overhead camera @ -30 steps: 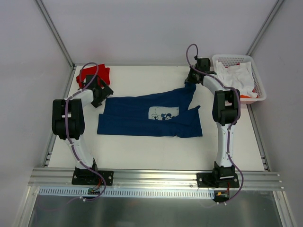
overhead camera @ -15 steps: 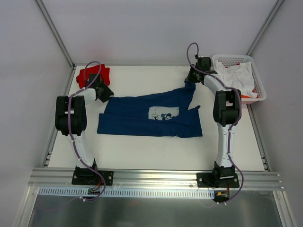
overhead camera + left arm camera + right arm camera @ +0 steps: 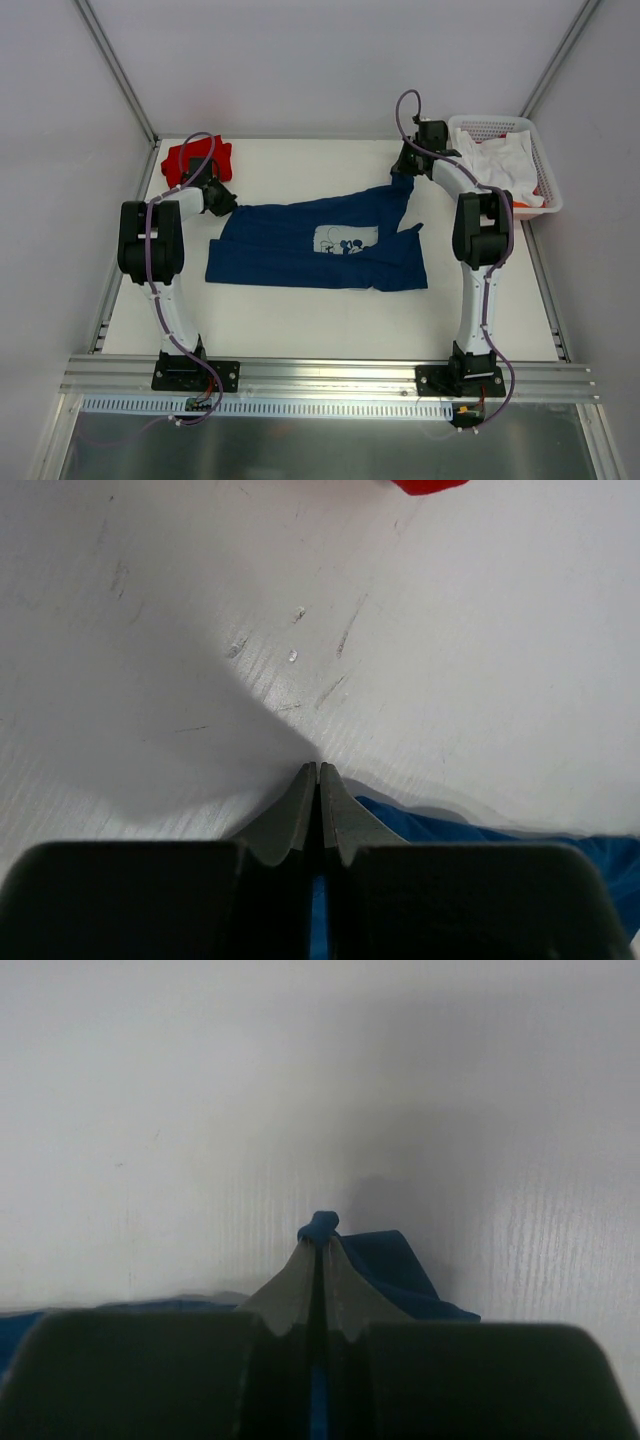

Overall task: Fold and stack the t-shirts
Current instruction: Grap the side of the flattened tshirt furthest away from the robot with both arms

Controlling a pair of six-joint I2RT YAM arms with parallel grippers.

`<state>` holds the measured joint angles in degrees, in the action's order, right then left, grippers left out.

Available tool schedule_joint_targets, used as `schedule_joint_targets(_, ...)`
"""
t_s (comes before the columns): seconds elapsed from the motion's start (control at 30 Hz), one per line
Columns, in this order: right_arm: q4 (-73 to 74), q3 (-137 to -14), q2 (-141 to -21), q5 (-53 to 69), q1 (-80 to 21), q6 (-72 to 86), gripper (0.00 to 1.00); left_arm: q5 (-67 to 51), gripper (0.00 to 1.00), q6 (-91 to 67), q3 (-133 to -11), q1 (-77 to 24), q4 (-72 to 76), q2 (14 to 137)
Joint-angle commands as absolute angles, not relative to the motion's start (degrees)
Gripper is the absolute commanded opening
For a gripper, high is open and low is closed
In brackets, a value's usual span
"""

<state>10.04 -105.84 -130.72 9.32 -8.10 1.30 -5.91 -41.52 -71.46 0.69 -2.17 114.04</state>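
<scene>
We judge the red shirt [image 3: 222, 155] folded; the navy shirt [image 3: 290, 245] lies spread on the counter [image 3: 330, 310] — unstacked. The left gripper [image 3: 317, 768] and right gripper [image 3: 320, 1235] are each clamped on its far edge.

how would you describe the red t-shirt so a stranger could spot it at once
Start at the white table and go to its far-left corner, just beyond the left gripper. The red t-shirt lies there as a compact bundle. It is the only red cloth on the table; the navy t-shirt is spread mid-table with a white print.

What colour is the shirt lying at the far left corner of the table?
Red, a plain red t-shirt; the top external view shows it best.
</scene>
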Motion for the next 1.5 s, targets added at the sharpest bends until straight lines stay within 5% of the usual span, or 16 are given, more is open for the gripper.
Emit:
schedule_joint_targets(0.0, 8.4, -104.5, -124.3, 9.5, -7.8, 1.1, 0.0, -5.3, 0.0, -40.9, -71.0, 0.4, -3.2, 111.5)
schedule_joint_targets(1.47, 17.3, -65.2, -72.3, -1.0, -22.3, -0.1, 0.0, 4.9, 0.0, -41.5, -50.0, 0.3, -3.3, 84.1)
